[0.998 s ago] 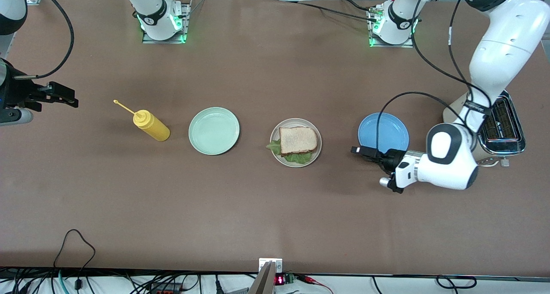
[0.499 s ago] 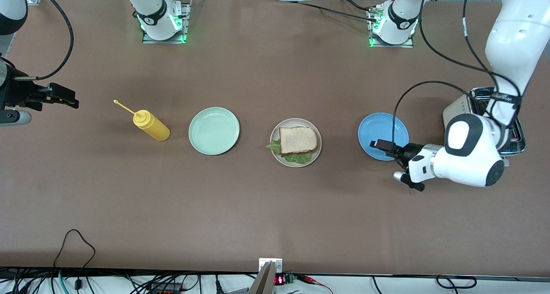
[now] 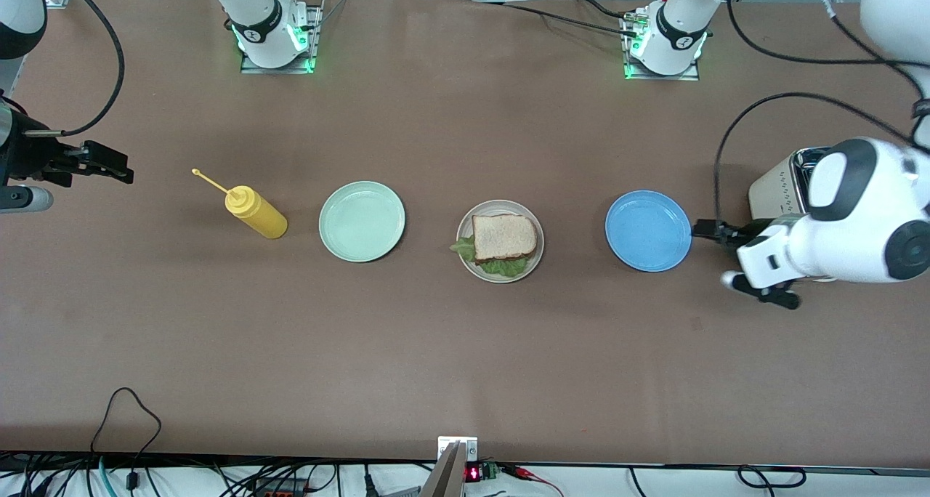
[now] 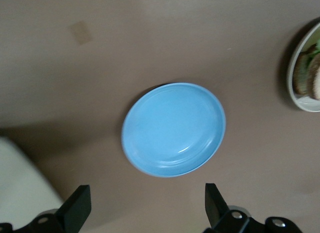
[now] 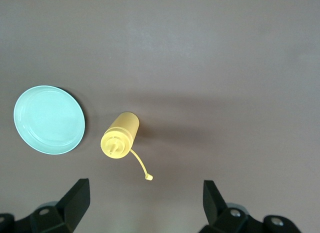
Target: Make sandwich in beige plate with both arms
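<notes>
The sandwich lies on the beige plate in the middle of the table: a bread slice on top, with green lettuce sticking out at the edges. Its edge and the beige plate also show in the left wrist view. My left gripper hangs open and holds nothing, over bare table between the blue plate and the toaster. In its wrist view the left gripper has only table between its fingers. My right gripper waits open over the right arm's end of the table; the right gripper is likewise bare.
A mint-green plate sits beside the beige plate toward the right arm's end, then a yellow squeeze bottle standing upright. The bottle and mint-green plate show under the right wrist. The blue plate holds nothing.
The left arm has pulled back toward its own end of the table, its open gripper passing over the blue plate to the toaster's side. The right arm has stayed put.
</notes>
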### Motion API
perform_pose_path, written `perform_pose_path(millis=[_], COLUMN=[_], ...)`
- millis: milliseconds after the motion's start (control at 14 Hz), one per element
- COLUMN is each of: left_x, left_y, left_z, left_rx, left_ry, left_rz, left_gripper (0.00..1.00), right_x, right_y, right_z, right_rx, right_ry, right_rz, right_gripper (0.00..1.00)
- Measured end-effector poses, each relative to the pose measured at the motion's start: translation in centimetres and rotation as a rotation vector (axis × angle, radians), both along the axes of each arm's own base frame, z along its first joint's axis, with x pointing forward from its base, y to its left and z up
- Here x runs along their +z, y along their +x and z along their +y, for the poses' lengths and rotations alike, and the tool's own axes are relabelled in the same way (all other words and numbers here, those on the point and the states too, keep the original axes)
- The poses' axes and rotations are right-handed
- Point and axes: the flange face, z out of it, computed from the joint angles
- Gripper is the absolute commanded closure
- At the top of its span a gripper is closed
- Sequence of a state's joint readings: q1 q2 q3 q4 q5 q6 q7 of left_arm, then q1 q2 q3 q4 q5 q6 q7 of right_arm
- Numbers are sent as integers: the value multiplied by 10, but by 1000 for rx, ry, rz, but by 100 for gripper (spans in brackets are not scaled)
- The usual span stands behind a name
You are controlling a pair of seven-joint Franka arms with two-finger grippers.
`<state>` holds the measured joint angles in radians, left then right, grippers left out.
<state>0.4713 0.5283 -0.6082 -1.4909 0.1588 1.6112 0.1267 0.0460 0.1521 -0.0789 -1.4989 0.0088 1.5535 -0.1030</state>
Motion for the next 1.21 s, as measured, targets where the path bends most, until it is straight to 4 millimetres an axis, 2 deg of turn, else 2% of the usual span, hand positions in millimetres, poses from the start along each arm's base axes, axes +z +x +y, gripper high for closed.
perform_pose_path(millis=[143,285,428,713,784,1070,1212], left_x=[34,68,92,134,148,204,219], left_y=[-2,-3,-7,-14,-17,-34,-45], left_z=[8,-8,-26,-36,-30,19,30], left_rx=[-6,-25,-14,19,44,175,223], left_ry=[55,75,128,246,257,213,182], left_rz=[-19,-64,-100,-178,-198,-282,-296], left_gripper=[0,0,0,0,0,0,0], right_x=[0,0,0,0,0,0,0], right_y=[0,0,0,0,0,0,0], right_z=[0,0,-1,-2,-2,-3,-3], right_rx=[0,-1,-3,-4,-4,-5,-5], right_ry=[0,0,0,0,0,0,0], right_rz=[0,1,2,2,2,2,1], right_gripper=[0,0,0,0,0,0,0])
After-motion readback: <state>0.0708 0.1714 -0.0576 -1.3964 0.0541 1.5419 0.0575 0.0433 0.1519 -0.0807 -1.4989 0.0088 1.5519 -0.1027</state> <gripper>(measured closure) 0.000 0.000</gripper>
